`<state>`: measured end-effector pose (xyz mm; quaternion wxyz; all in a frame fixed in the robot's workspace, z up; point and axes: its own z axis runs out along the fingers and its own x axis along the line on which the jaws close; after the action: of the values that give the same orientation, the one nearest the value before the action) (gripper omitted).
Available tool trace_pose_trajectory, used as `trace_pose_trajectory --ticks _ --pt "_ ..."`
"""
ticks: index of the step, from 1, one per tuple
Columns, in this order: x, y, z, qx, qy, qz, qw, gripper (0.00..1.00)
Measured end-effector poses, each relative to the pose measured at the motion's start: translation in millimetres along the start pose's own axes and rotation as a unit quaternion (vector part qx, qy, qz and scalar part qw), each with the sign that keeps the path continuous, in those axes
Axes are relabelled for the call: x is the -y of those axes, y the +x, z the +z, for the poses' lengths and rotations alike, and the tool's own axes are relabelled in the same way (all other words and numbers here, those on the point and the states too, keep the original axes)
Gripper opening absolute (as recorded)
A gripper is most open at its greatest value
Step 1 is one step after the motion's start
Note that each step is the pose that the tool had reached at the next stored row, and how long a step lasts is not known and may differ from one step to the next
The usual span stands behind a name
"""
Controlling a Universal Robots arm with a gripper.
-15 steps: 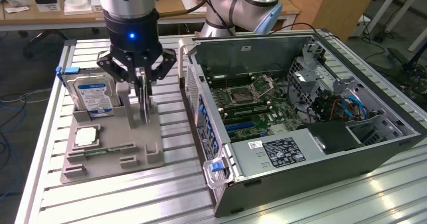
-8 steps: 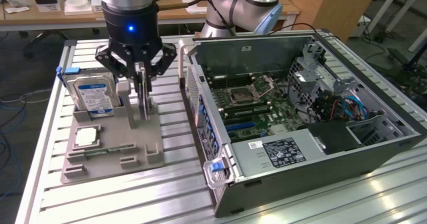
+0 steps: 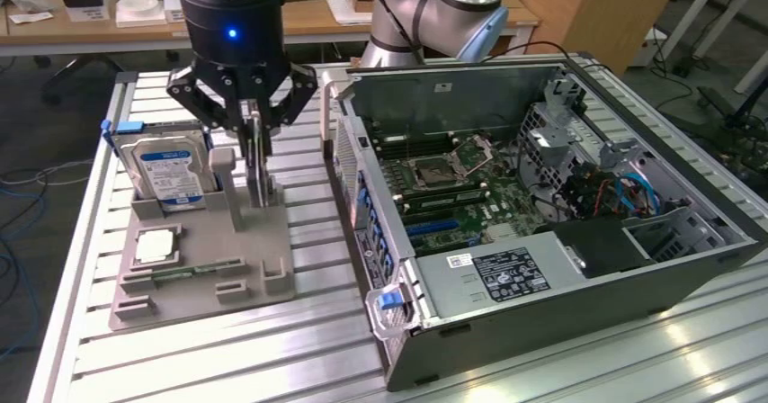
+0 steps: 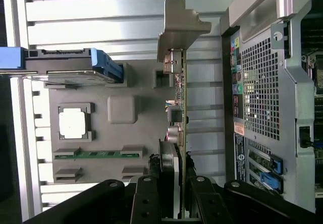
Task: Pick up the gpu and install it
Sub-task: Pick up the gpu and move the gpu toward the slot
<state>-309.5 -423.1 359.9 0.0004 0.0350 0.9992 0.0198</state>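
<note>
The gpu (image 3: 257,183) stands on edge in the grey fixture (image 3: 258,246) at the exterior view's left, a thin dark card. My gripper (image 3: 255,147) comes down from above with its two fingers closed on the card's upper part. In the wrist view the gpu (image 4: 182,108) is seen edge-on, its pale metal bracket (image 4: 179,24) at the far end, and my gripper (image 4: 180,171) pinches it between a pad (image 4: 169,164) on each side. Whether the card's lower edge still sits in the fixture's slot I cannot tell.
On the grey fixture (image 4: 121,108) also sit a silver hard drive (image 3: 165,174) with blue clips, a processor (image 3: 156,244) and a narrow green memory stick (image 3: 192,270). The open computer case (image 3: 564,282) lies at the exterior view's right, motherboard (image 3: 456,187) exposed. Its perforated rear panel (image 4: 260,93) is close to the card.
</note>
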Motion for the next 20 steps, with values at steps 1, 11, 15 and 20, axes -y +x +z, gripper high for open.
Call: trace_pose_trajectory --ticks 1,11,15,20 --pt "-0.1 0.0 -1.9 0.0 0.0 0.0 1.0 0.28" --pt "-0.8 0.0 -20.0 0.0 0.0 0.0 1.0 0.28" --pt "-1.1 0.0 -27.0 0.0 0.0 0.0 1.0 0.28" --pt "-1.5 0.0 -37.2 0.0 0.0 0.0 1.0 0.28"
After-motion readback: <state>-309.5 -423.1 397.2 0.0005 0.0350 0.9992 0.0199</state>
